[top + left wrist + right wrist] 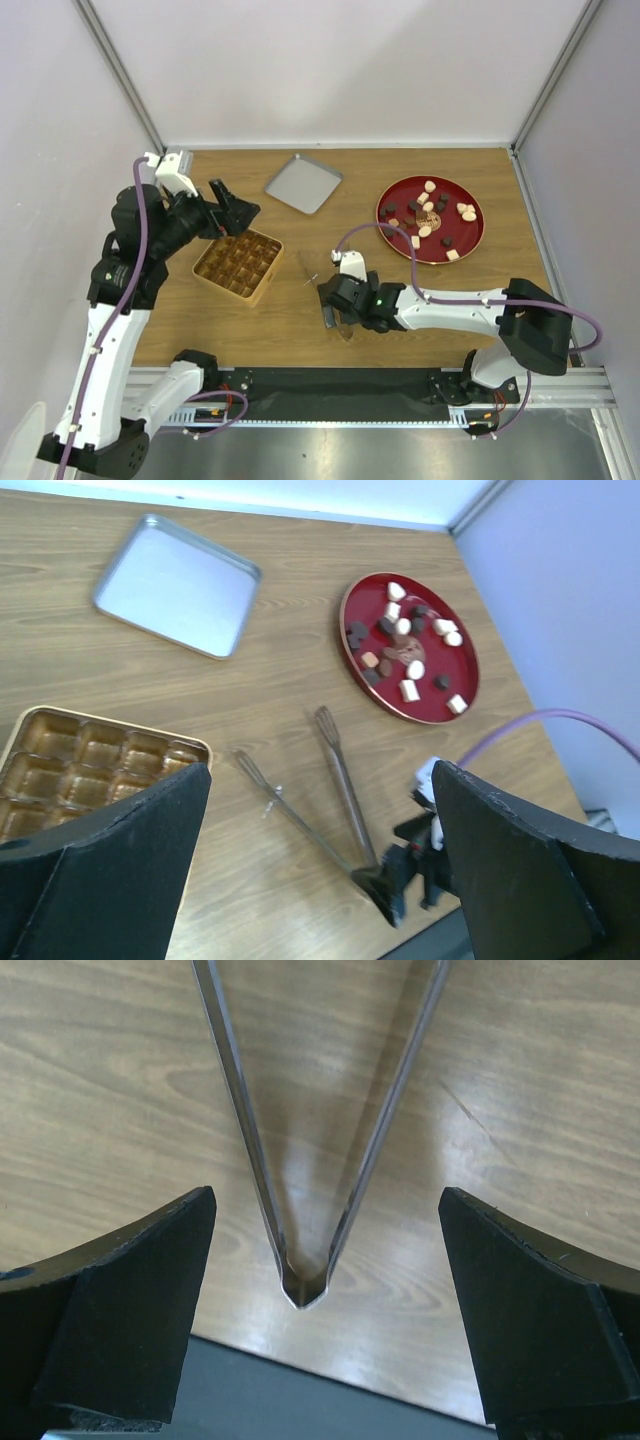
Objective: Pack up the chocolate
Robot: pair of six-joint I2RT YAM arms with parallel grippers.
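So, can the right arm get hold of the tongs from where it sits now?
Probably yes: the right hand is open, the tongs' joined end lies between its fingers, and nothing sits in the way.

Shelled in white along left arm [100,350] and right arm [455,305], black at joints. Strung with purple cable [141,235]. Tipped with matte black wedge-shaped fingers [125,1310].

Chocolate [425,230] sits on red plate [470,236], far right. Gridded box [238,265] left of centre; left gripper [236,203] spread over its far edge. Silver tray [303,183] beyond.
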